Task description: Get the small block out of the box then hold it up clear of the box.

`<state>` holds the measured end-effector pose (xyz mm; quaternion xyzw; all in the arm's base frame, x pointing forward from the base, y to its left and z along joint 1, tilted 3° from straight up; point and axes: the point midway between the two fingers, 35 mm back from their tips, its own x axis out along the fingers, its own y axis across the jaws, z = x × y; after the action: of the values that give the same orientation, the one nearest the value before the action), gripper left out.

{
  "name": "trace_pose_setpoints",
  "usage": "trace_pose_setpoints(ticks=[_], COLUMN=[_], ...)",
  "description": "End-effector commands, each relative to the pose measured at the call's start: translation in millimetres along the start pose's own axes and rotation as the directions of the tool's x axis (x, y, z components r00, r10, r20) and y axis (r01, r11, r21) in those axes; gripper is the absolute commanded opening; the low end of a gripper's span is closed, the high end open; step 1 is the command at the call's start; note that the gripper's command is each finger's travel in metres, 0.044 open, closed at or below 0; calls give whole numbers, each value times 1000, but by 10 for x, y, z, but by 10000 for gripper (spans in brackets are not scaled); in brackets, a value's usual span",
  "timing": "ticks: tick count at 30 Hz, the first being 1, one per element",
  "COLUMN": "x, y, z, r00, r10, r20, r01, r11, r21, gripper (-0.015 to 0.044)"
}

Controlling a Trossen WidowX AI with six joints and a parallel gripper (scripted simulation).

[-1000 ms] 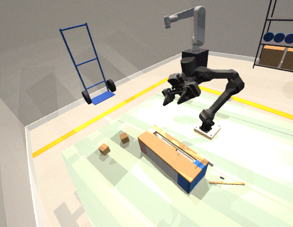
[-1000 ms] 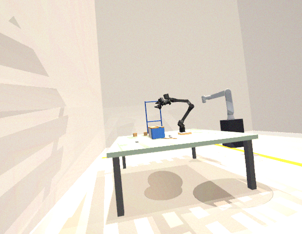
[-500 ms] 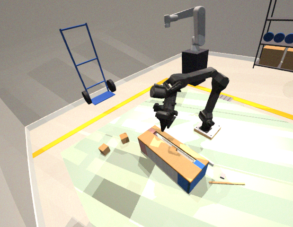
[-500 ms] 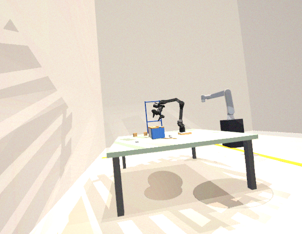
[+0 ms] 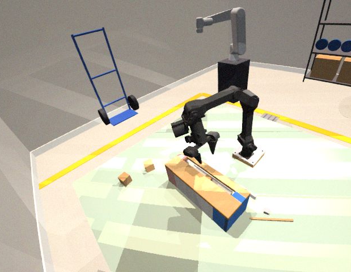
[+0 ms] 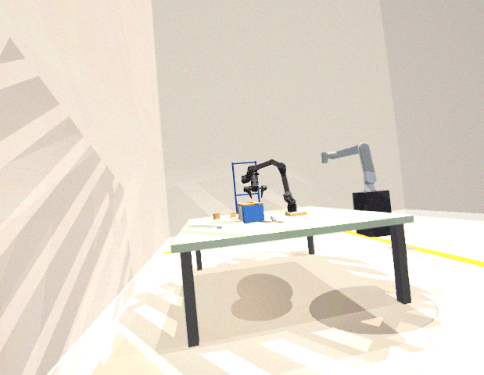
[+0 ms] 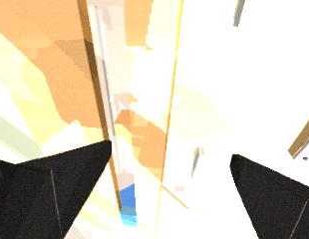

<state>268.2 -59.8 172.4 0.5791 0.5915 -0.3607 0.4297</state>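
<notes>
The box point(image 5: 184, 172) point(image 6: 252, 212) point(image 7: 70, 55) stands on the table, with a wood-coloured top, a long open slot, a blue near end and a reddish far end. An orange-brown patch point(image 5: 210, 177) point(image 7: 124, 118) shows partway along the slot; I cannot tell whether it is the block or part of the box. The block is not clearly visible elsewhere. My gripper point(image 5: 206, 158) point(image 6: 256, 197) point(image 7: 169, 152) is open and empty, pointing down above the box, with the slot between its fingers in the wrist view.
Two wooden cubes point(image 5: 125, 178) point(image 5: 148, 165) lie beyond the box's reddish end. A thin wooden stick point(image 5: 272, 219) and a small pale piece point(image 5: 266, 211) lie off the blue end. A pale bar point(image 5: 251, 194) lies close behind the box. The arm's base plate point(image 5: 253, 159) is behind.
</notes>
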Motion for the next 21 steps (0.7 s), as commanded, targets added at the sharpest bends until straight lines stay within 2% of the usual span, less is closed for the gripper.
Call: trace_pose_setpoints(ticks=[1, 21], x=[17, 316], y=[-5, 16], z=[12, 95], r00=[1000, 1000], r10=[-15, -15], r20=[-2, -2], r01=[15, 15], r11=[1000, 1000], r21=[15, 14], gripper=[400, 400])
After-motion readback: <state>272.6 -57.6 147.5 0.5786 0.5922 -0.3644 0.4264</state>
